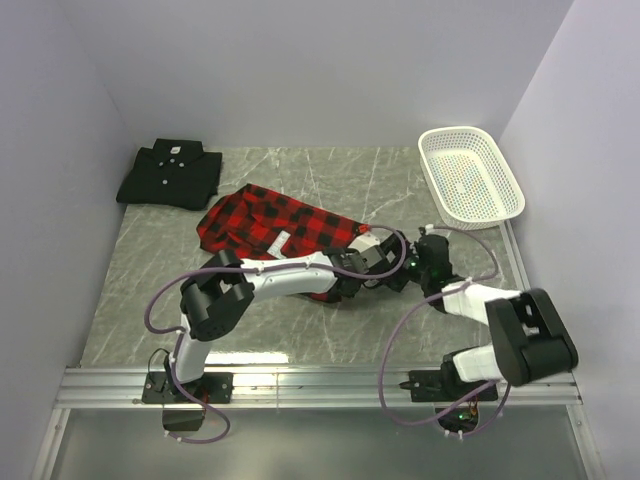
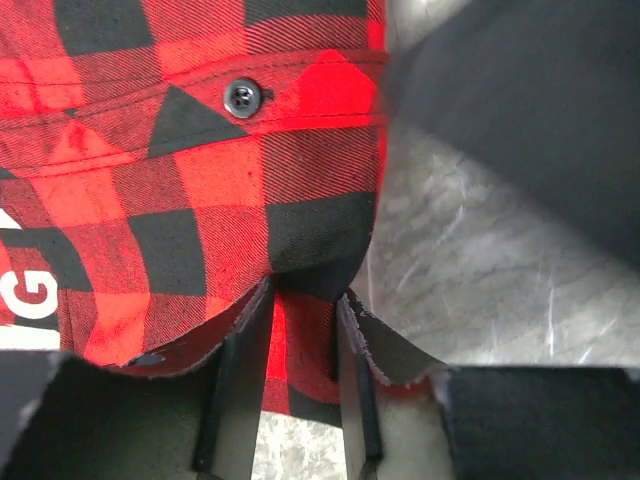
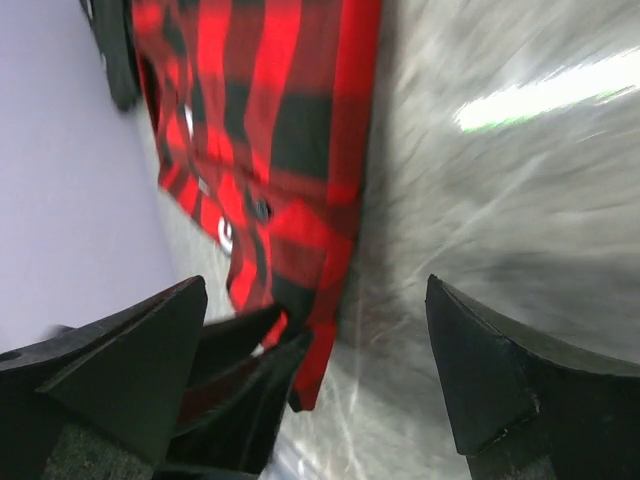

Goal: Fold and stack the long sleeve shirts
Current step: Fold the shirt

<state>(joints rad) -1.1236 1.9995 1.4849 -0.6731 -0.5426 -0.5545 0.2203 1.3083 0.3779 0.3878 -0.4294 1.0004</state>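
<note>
Pulling now risks the hem slipping free: your left claw (image 2: 302,300) straddles the near right corner of the plaid shirt (image 1: 272,222) with its fingers narrowly apart, and you cannot tell whether they bite the cloth. Your right claw (image 3: 315,300) hangs wide apart and empty just beside it, close enough to collide. The plaid shirt lies rumpled in the middle of the surface (image 1: 330,175), white letters showing; the black shirt (image 1: 170,176) sits folded at the far left corner.
</note>
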